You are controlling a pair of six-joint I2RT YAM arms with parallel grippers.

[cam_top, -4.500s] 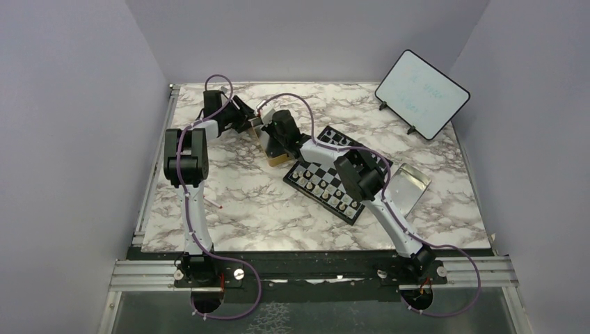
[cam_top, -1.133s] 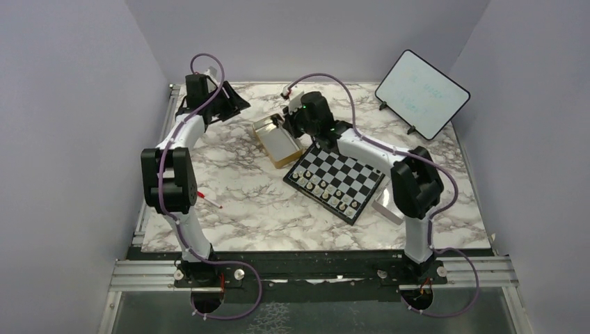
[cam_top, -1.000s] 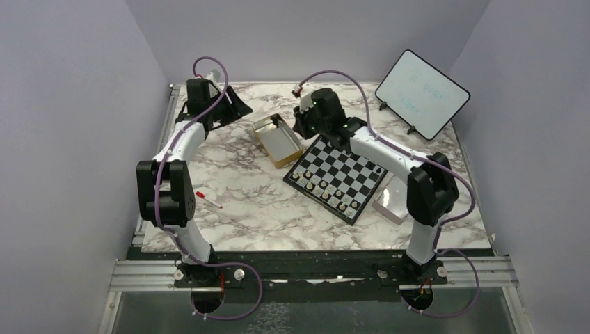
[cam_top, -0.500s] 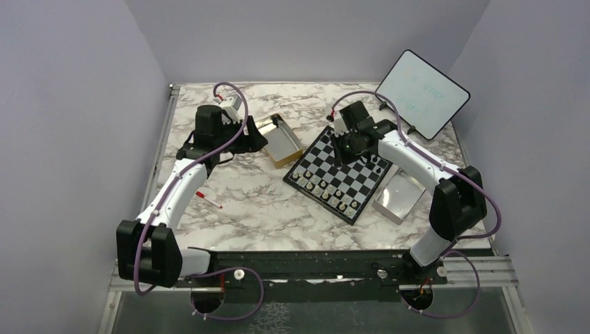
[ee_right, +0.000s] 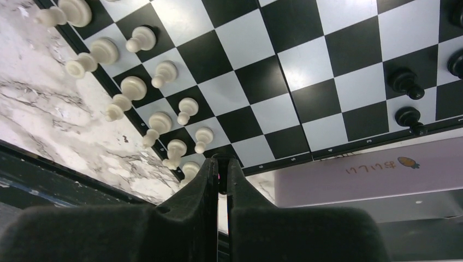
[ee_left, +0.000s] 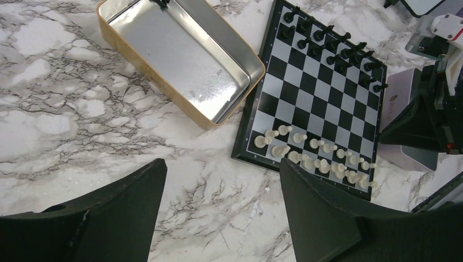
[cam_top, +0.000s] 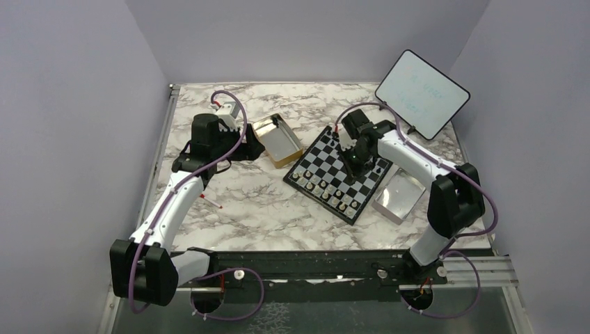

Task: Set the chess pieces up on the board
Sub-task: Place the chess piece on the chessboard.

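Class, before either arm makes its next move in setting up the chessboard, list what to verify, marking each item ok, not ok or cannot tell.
1. Left end effector open and holding nothing: ok.
2. Right end effector ready to grasp: not ok, it is shut above the board.
3. Gold tin emptied: cannot tell; a dark shape sits at its far corner, cut off by the frame.
4. Black pieces in two rows along one board edge: ok.
5. White pieces all upright on their squares: cannot tell, too small.
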